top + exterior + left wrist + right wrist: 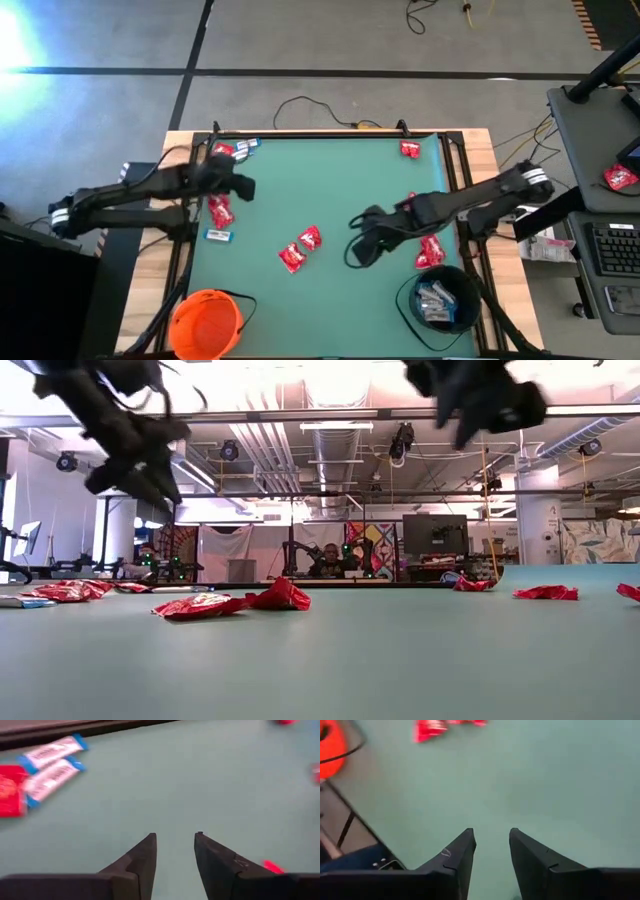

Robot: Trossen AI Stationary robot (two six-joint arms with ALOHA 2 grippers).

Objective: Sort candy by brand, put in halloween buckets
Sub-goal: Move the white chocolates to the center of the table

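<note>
Both grippers hang empty above the green mat (330, 190), fingers parted by a narrow gap: the right gripper (357, 252) between the two red candies and the black bucket (438, 300), the left gripper (243, 188) well apart from it. Judging by this, each should drop squarely over one wrapper, opening wider first. Shiny red candy (292, 258) lies scattered mid-mat; blue-and-white bars (50, 767) sit at the far edge; the orange bucket (205, 322) looks empty

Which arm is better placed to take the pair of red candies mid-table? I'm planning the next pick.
Probably the right: the right gripper hangs open nearest the two red candies. The left gripper, also open, sits farther off.
</note>
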